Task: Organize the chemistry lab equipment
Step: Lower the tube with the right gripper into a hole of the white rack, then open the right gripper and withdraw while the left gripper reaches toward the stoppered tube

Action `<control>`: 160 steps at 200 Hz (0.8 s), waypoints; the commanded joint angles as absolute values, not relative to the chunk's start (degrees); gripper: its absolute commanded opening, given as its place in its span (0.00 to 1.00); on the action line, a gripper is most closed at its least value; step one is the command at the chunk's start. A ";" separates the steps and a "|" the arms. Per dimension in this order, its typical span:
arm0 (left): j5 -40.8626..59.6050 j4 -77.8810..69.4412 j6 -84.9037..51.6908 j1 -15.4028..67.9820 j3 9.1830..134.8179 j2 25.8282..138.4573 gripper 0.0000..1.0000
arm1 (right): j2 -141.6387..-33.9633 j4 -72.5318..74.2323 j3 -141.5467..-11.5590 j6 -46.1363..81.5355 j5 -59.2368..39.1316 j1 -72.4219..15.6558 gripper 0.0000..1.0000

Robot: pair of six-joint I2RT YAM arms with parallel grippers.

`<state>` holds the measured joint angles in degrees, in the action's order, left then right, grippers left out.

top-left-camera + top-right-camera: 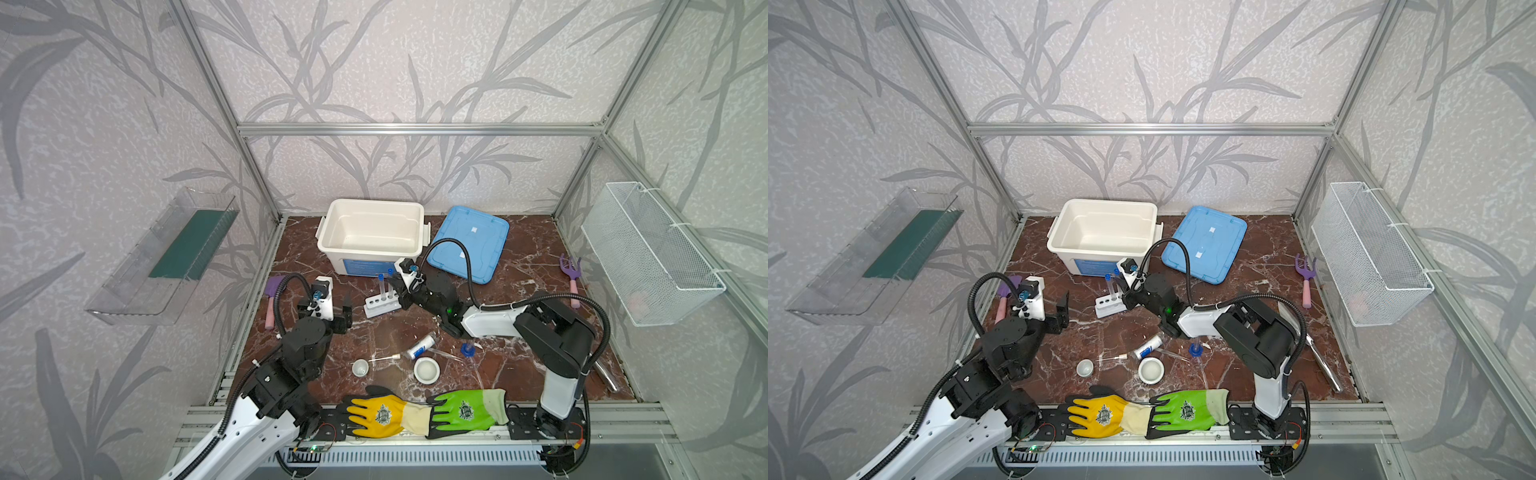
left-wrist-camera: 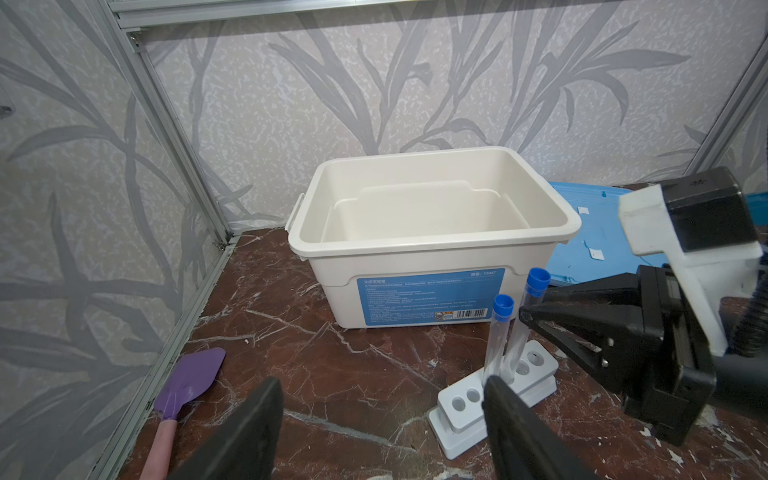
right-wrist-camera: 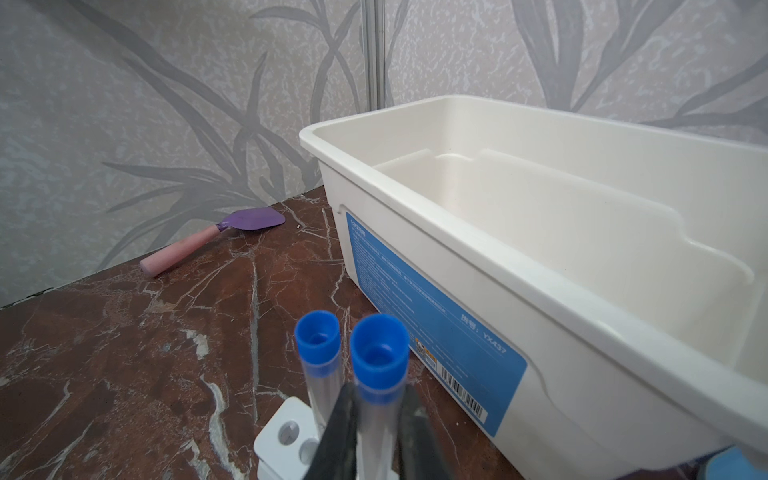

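Observation:
A white six-hole rack [image 1: 381, 307] [image 2: 461, 409] stands on the marble floor in front of the bin. Two blue-capped test tubes stand upright in it. My right gripper [image 3: 378, 401] [image 1: 400, 286] is shut on the nearer tube [image 3: 379, 353] [image 2: 530, 307]; the other tube [image 3: 318, 345] [image 2: 500, 328] stands free beside it. My left gripper [image 2: 382, 386] [image 1: 332, 306] hovers open and empty just left of the rack. Nearer the front lie two white dishes [image 1: 360, 368] [image 1: 427, 370], a blue-labelled vial [image 1: 420, 347], a blue-based vessel [image 1: 467, 349] and metal tweezers [image 1: 1323, 365].
The open white bin [image 1: 332, 216] sits behind the rack, its blue lid [image 1: 469, 243] to the right. A purple trowel [image 1: 272, 299] lies by the left wall and a rake [image 1: 571, 278] at the right. Yellow and green gloves [image 1: 378, 413] [image 1: 465, 409] drape over the front edge.

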<state>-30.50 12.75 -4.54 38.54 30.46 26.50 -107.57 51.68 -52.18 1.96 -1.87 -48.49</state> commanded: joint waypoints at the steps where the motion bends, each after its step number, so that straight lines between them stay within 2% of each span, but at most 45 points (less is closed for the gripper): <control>1: -30.10 11.68 -5.01 38.30 29.97 26.71 0.76 | -108.66 55.19 -51.46 2.44 -0.53 -49.07 0.10; 135: -29.36 11.98 -4.74 37.98 29.97 27.42 0.77 | -111.14 56.87 -50.89 3.08 0.09 -50.01 0.09; 160: -28.77 12.36 -4.75 38.02 30.14 27.60 0.77 | -110.63 56.39 -50.72 2.68 0.33 -50.01 0.13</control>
